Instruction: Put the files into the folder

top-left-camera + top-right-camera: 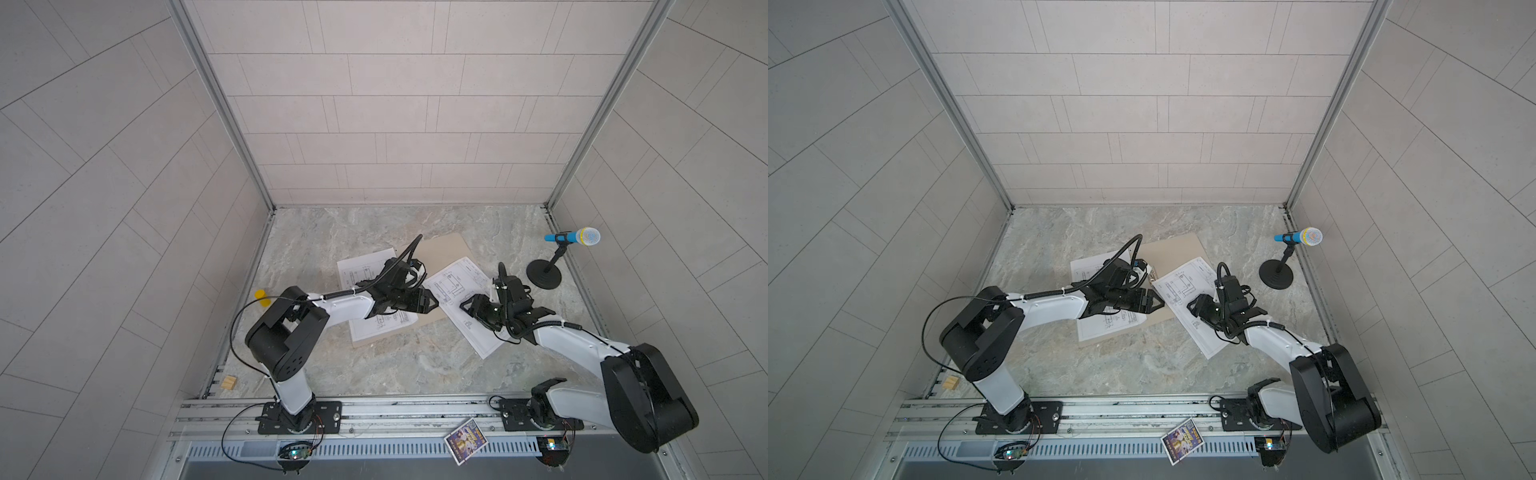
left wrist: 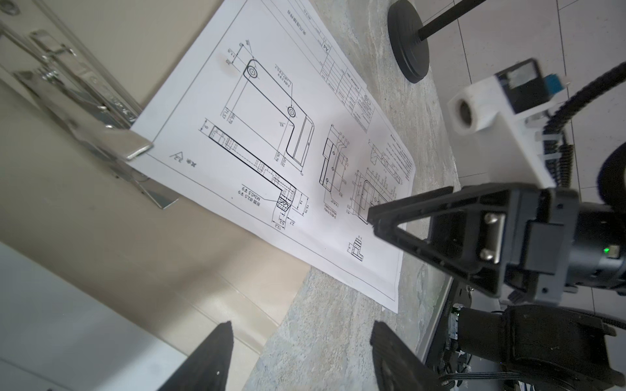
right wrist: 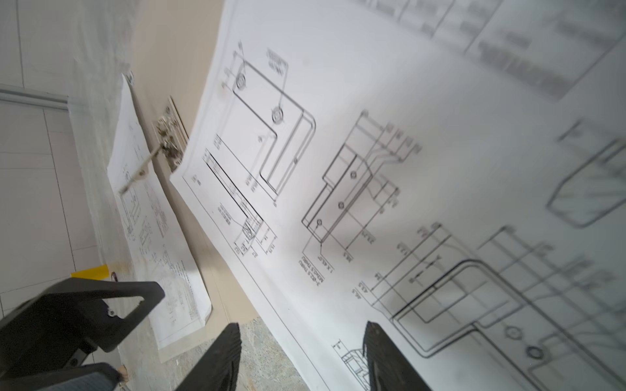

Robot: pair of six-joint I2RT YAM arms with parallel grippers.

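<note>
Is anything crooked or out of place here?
The white printed drawing sheet on the right lies askew: only part of it rests on the open tan cardboard folder, the rest on the marble table. The colourful picture card sits on the front rail.

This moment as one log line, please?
folder: open | left sheet: on folder | right sheet: partly off folder | left claw: open, empty | right claw: open above right sheet

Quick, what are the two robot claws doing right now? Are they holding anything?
Left gripper: open, holding nothing.
Right gripper: open, holding nothing, over a white paper sheet printed with black line drawings.
</note>
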